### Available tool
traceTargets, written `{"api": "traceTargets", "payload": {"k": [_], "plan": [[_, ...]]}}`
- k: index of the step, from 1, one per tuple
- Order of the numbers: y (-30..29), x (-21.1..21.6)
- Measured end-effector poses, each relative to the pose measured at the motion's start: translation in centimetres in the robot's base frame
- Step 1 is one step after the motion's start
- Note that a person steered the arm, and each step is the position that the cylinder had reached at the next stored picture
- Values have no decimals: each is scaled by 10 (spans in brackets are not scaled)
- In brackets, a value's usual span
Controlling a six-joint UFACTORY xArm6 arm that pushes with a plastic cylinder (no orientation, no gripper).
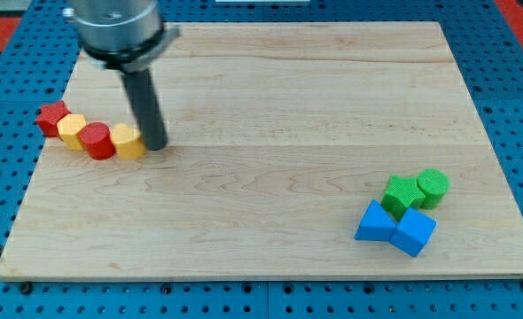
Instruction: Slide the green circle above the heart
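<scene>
The green circle [433, 186] sits at the view's lower right, touching a green star [402, 192]. At the view's left a row of blocks lies in a line: a red star [53, 117], a yellow block [72, 130], a red circle [97, 141] and a yellow block that looks heart-shaped [129, 142]. My tip [155, 144] rests on the board right beside that last yellow block, on its right side, touching or nearly touching it. The tip is far from the green circle.
Two blue blocks lie just below the green ones: a blue triangle [375, 222] and a blue cube [414, 232]. The wooden board [270, 97] lies on a blue pegboard surface, with its edges close to both block groups.
</scene>
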State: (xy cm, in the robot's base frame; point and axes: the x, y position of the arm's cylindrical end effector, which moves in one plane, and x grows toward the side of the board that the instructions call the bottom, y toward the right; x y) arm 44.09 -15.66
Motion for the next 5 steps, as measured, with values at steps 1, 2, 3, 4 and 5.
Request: {"api": "traceTargets", "payload": {"k": [1,2,3,4,5], "plan": [[6,-3],[83,-1],[196,-1],[327,1],[432,39]]}}
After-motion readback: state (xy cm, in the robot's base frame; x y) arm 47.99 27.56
